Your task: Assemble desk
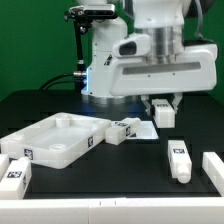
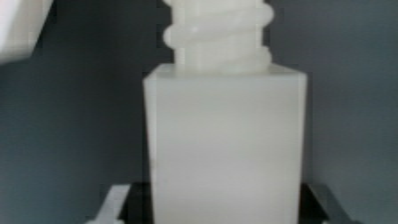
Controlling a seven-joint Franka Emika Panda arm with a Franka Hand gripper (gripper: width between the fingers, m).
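1. Above the black table [image 1: 40,105], a bit toward the exterior view's right, your claw [image 1: 163,107] hangs under the big white arm [image 1: 160,55].
2. The claw is closed around a short white leg of the desk. Call it the held leg [image 1: 163,116]. It lies level, and you can see a dark tag on its side.
3. You cannot tell if the bottom of the held leg touches the table or hangs just over it.
4. In the wrist view, the held leg [image 2: 222,140] fills most of the picture. It is a plain white block, and a bumpy white screw [image 2: 217,40] sticks out of its far end.
5. The tabletop [image 1: 50,140] lies flat on the table on the exterior view's left, well apart from the claw. Its rim faces up, and it has tags on its sides.
6. A second leg [image 1: 122,130] lies just beside the tabletop's corner, between the tabletop and the held leg. You cannot tell if it touches the tabletop.
7. A third leg [image 1: 180,160] sits alone on the exterior view's right, nearer the camera than the claw.
8. A fourth leg [image 1: 14,177] with a tag sits in the near corner on the exterior view's left, close to the tabletop.
9. A white block [image 1: 213,170] shows at the exterior view's right edge. It is cut off, so you cannot tell if it is a leg.
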